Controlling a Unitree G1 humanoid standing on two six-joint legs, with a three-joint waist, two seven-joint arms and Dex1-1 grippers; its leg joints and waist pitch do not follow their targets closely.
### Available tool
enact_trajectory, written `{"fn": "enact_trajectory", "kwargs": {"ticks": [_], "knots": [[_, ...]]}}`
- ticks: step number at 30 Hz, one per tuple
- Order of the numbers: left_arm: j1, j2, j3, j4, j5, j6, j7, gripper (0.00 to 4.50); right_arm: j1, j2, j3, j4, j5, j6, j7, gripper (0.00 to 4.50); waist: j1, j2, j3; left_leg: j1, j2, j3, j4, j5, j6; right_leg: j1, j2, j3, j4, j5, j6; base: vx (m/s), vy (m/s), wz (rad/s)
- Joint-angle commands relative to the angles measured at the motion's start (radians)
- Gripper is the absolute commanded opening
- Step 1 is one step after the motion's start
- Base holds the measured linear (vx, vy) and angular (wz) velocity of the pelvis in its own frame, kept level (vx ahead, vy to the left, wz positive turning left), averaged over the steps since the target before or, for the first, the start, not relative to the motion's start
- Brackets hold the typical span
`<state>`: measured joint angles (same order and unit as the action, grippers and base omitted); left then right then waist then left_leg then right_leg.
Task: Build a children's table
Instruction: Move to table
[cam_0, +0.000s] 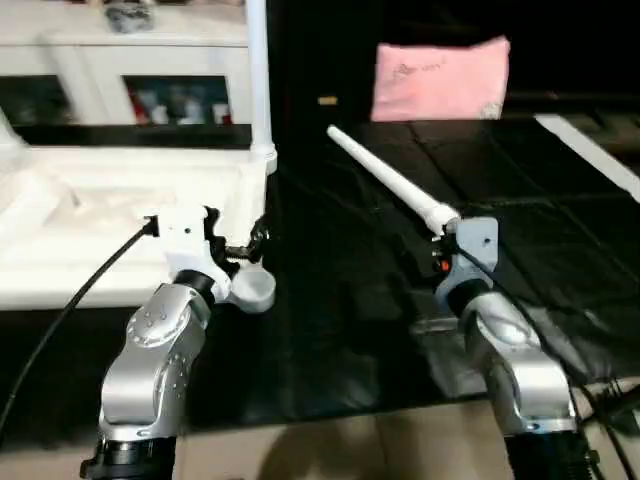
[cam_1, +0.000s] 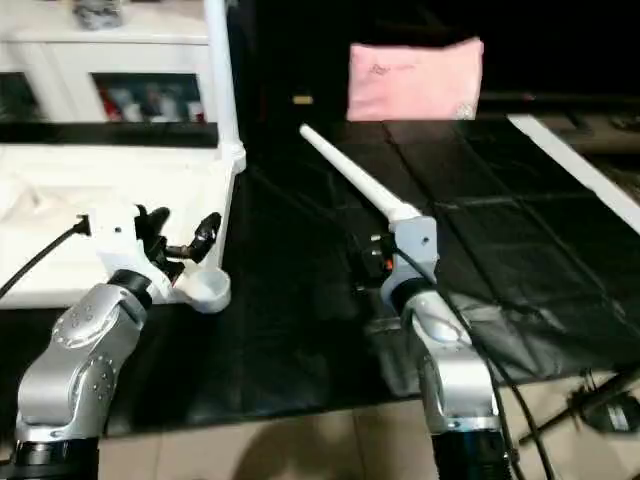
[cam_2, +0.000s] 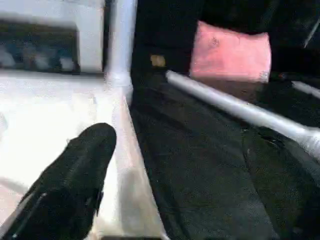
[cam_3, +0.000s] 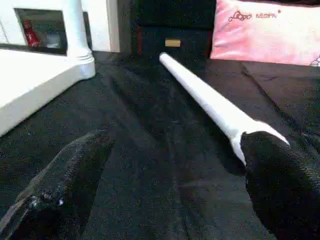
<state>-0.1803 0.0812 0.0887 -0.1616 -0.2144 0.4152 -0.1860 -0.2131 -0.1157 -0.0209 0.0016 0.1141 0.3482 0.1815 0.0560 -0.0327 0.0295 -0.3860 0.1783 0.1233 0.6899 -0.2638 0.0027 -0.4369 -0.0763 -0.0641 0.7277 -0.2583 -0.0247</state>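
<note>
1. Left gripper (cam_1: 180, 236): jaws spread wide, empty, hovering at the near right corner of the upturned tabletop (cam_0: 120, 215), just above its round corner socket (cam_0: 255, 289).
2. Right gripper (cam_3: 165, 195): jaws spread too, one finger beside the thick end of the loose leg (cam_3: 210, 102), nothing pinched.
3. That leg lies on the black mat; another leg (cam_0: 258, 80) stands upright in the far corner socket.
4. Risk, as I read it: a one-sided close nudges the round leg, and it rolls away!

Left gripper (cam_1: 180, 238) spread open over upturned tabletop (cam_1: 110, 190); one leg (cam_1: 222, 75) upright in corner, loose leg (cam_1: 352, 180) on black surface (cam_1: 300, 300).
</note>
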Motion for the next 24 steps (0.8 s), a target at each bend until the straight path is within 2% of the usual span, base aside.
{"fn": "enact_trajectory", "kwargs": {"ticks": [1,2,3,4,5,6,7,8,9,10,11,12,13,14,15,16,17,18,19,20,21,22,23,24], "knots": [[0.006,-0.002,-0.012,-0.01,0.019,0.006,0.023,4.46,0.001,-0.006,-0.021,-0.018,0.006,0.029,-0.009,4.5,0.02,-0.02,-0.051,-0.027,-0.022,0.013,-0.057,0.06,0.007,0.102,-0.081,0.079,-0.157,-0.139,0.011,-0.061,-0.205,0.02],[0.006,-0.002,-0.012,-0.011,0.024,0.007,0.032,4.46,0.0,-0.005,-0.027,-0.021,0.01,0.036,-0.009,4.5,0.024,-0.011,-0.053,-0.02,-0.016,0.01,-0.072,0.064,-0.019,0.098,-0.071,0.077,-0.161,-0.154,0.058,-0.059,-0.16,-0.1],[0.007,-0.006,-0.008,-0.01,0.023,0.005,0.04,4.46,0.003,-0.002,-0.038,-0.032,0.017,0.06,-0.015,4.5,0.018,-0.002,-0.045,-0.02,-0.015,0.009,-0.086,0.038,-0.055,0.093,-0.054,0.069,-0.171,-0.204,0.139,-0.059,-0.16,-0.1],[0.007,-0.006,-0.008,-0.009,0.023,0.004,0.039,4.46,0.004,-0.002,-0.038,-0.033,0.017,0.06,-0.015,4.5,0.016,-0.006,-0.043,-0.018,-0.017,0.013,-0.091,0.016,-0.072,0.091,-0.044,0.061,-0.185,-0.258,0.175,-0.068,-0.1,-0.07],[0.013,0.001,-0.016,-0.002,0.03,-0.018,0.025,4.46,0.015,-0.008,-0.039,-0.048,0.014,0.062,-0.014,4.5,0.014,0.009,-0.038,-0.005,-0.011,0.016,-0.101,-0.035,-0.096,0.079,-0.039,0.051,-0.205,-0.383,0.189,-0.067,-0.038,-0.06],[0.018,0.005,-0.022,0.005,0.033,-0.027,0.018,4.46,0.021,-0.012,-0.041,-0.059,0.014,0.065,-0.014,4.5,0.01,0.01,-0.036,-0.004,-0.007,0.017,-0.108,-0.071,-0.115,0.076,-0.028,0.044,-0.209,-0.448,0.175,-0.067,-0.038,-0.06],[0.018,0.005,-0.022,0.005,0.033,-0.027,0.018,4.46,0.021,-0.012,-0.041,-0.059,0.014,0.065,-0.014,4.5,0.008,0.01,-0.037,-0.001,-0.004,0.017,-0.115,-0.082,-0.12,0.074,-0.021,0.039,-0.21,-0.451,0.159,-0.068,0.019,-0.04],[0.025,0.009,-0.029,0.011,0.037,-0.039,0.012,4.46,0.028,-0.015,-0.045,-0.072,0.018,0.072,-0.015,4.5,0.001,0.014,-0.038,0.005,0.005,0.013,-0.128,-0.107,-0.121,0.073,-0.015,0.034,-0.205,-0.416,0.117,-0.056,0.044,0.01],[0.036,0.019,-0.037,0.011,0.046,-0.05,0.004,4.46,0.036,-0.015,-0.053,-0.093,0.033,0.09,-0.015,4.5,-0.003,0.011,-0.033,0.01,0.011,0.013,-0.139,-0.145,-0.115,0.069,-0.011,0.032,-0.207,-0.401,0.081,-0.056,0.044,0.01],[0.036,0.019,-0.037,0.011,0.046,-0.05,0.004,4.46,0.036,-0.015,-0.053,-0.093,0.033,0.09,-0.015,4.5,-0.01,0.024,-0.028,0.019,0.021,0.008,-0.15,-0.205,-0.113,0.064,-0.013,0.029,-0.212,-0.427,0.046,-0.039,0.062,0.02],[0.038,0.021,-0.037,0.01,0.048,-0.051,0.003,4.46,0.037,-0.015,-0.053,-0.096,0.034,0.091,-0.015,4.5,-0.01,0.024,-0.028,0.019,0.021,0.008,-0.15,-0.205,-0.113,0.064,-0.013,0.029,-0.212,-0.427,0.046,0.0,0.0,0.0],[0.041,0.024,-0.038,0.007,0.051,-0.051,0.004,4.46,0.039,-0.015,-0.053,-0.102,0.036,0.094,-0.014,4.5,-0.018,0.026,-0.027,0.026,0.028,0.002,-0.158,-0.261,-0.114,0.067,-0.018,0.024,-0.216,-0.437,0.02,-0.028,0.068,-0.01],[0.042,0.025,-0.025,0.004,0.047,-0.053,0.008,4.46,0.04,-0.015,-0.043,-0.094,0.029,0.08,-0.011,4.5,-0.025,0.025,-0.026,0.029,0.036,-0.001,-0.167,-0.294,-0.114,0.069,-0.024,0.026,-0.217,-0.401,-0.013,-0.02,0.07,-0.01],[0.043,0.026,-0.023,0.003,0.047,-0.055,0.01,4.46,0.041,-0.016,-0.041,-0.091,0.026,0.076,-0.009,4.5,-0.026,0.028,-0.026,0.032,0.037,0.0,-0.168,-0.303,-0.115,0.069,-0.025,0.027,-0.219,-0.387,-0.023,-0.02,0.07,-0.01],[0.044,0.027,-0.019,0.002,0.045,-0.055,0.012,4.46,0.04,-0.015,-0.039,-0.086,0.02,0.07,-0.009,4.5,-0.029,0.019,-0.027,0.033,0.038,0.001,-0.168,-0.307,-0.113,0.07,-0.026,0.029,-0.219,-0.374,-0.03,0.002,0.069,0.01],[0.045,0.027,-0.018,0.0,0.045,-0.055,0.014,4.46,0.04,-0.014,-0.039,-0.084,0.017,0.068,-0.009,4.5,-0.029,0.021,-0.028,0.038,0.039,0.001,-0.174,-0.333,-0.117,0.077,-0.029,0.03,-0.216,-0.371,-0.041,0.013,0.057,-0.04],[0.049,0.028,-0.017,-0.004,0.045,-0.055,0.015,4.46,0.04,-0.011,-0.041,-0.081,0.016,0.067,-0.014,4.5,-0.031,0.018,-0.026,0.044,0.037,0.001,-0.177,-0.379,-0.119,0.082,-0.028,0.027,-0.217,-0.406,-0.038,0.021,0.081,-0.06],[0.054,0.03,-0.015,-0.007,0.045,-0.056,0.015,4.46,0.039,-0.006,-0.045,-0.079,0.014,0.069,-0.022,4.5,-0.034,0.015,-0.019,0.059,0.034,0.003,-0.178,-0.44,-0.116,0.076,-0.025,0.022,-0.228,-0.474,-0.026,0.0,0.0,0.0],[0.057,0.032,-0.014,-0.009,0.046,-0.056,0.015,4.46,0.036,-0.002,-0.047,-0.076,0.013,0.07,-0.03,4.5,-0.036,0.017,-0.017,0.07,0.033,0.003,-0.178,-0.471,-0.114,0.074,-0.024,0.016,-0.234,-0.512,-0.021,0.0,0.0,0.0],[0.061,0.034,-0.013,-0.012,0.048,-0.055,0.017,4.46,0.032,-0.001,-0.044,-0.073,0.007,0.077,-0.036,4.5,-0.04,0.015,-0.012,0.089,0.03,0.004,-0.173,-0.519,-0.106,0.072,-0.023,0.006,-0.25,-0.572,-0.01,0.0,0.0,0.0],[0.066,0.037,-0.014,-0.013,0.048,-0.058,0.018,4.46,0.032,-0.002,-0.041,-0.076,0.004,0.085,-0.04,4.5,-0.043,0.015,-0.007,0.098,0.029,0.003,-0.173,-0.545,-0.103,0.073,-0.02,-0.003,-0.255,-0.602,-0.006,0.0,0.0,0.0],[0.07,0.041,-0.013,-0.015,0.048,-0.062,0.019,4.46,0.032,-0.003,-0.038,-0.072,0.001,0.086,-0.043,4.5,-0.047,0.018,-0.003,0.118,0.029,0.003,-0.172,-0.585,-0.093,0.077,-0.019,-0.018,-0.269,-0.631,0.003,0.0,0.0,0.0],[0.073,0.044,-0.012,-0.016,0.05,-0.066,0.021,4.46,0.033,-0.005,-0.035,-0.07,-0.003,0.077,-0.046,4.5,-0.052,0.025,-0.003,0.133,0.033,0.002,-0.176,-0.611,-0.084,0.086,-0.02,-0.035,-0.276,-0.605,0.002,0.069,0.038,-0.18],[0.073,0.046,-0.009,-0.016,0.051,-0.067,0.021,4.46,0.033,-0.008,-0.033,-0.066,-0.007,0.065,-0.045,4.5,-0.059,0.028,-0.002,0.127,0.042,-0.003,-0.188,-0.633,-0.08,0.106,-0.024,-0.045,-0.269,-0.568,0.003,0.0,0.0,0.0]]}}
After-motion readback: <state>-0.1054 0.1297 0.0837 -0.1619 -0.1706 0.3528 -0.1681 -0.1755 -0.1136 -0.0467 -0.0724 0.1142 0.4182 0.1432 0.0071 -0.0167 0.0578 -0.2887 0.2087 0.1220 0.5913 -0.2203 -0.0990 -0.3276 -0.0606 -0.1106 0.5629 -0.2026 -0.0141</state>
